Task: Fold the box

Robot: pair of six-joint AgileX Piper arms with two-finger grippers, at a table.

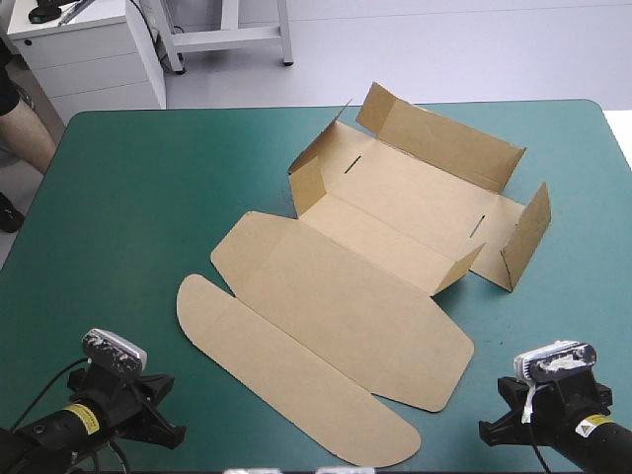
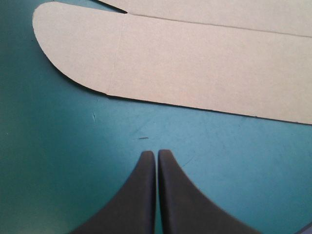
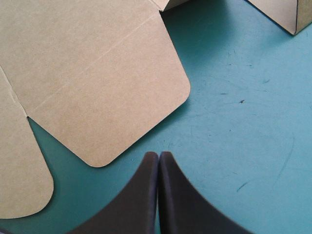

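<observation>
The brown box (image 1: 375, 257) lies in the middle of the teal-green table, its far walls partly raised around the tray and its lid and long rounded flap flat toward the near edge. My left gripper (image 1: 158, 400) rests at the near left corner, shut and empty, just short of the rounded flap (image 2: 195, 53). At the near right corner my right gripper (image 1: 499, 415) is also shut with nothing in it; the lid's rounded side flap (image 3: 107, 97) lies just ahead of its fingertips (image 3: 158, 156). One raised end wall (image 3: 282, 12) shows farther off.
Bare teal-green cover (image 1: 128, 197) spreads over the table's left half and along the near edge. A white cabinet (image 1: 89, 49) and a metal frame stand beyond the far edge.
</observation>
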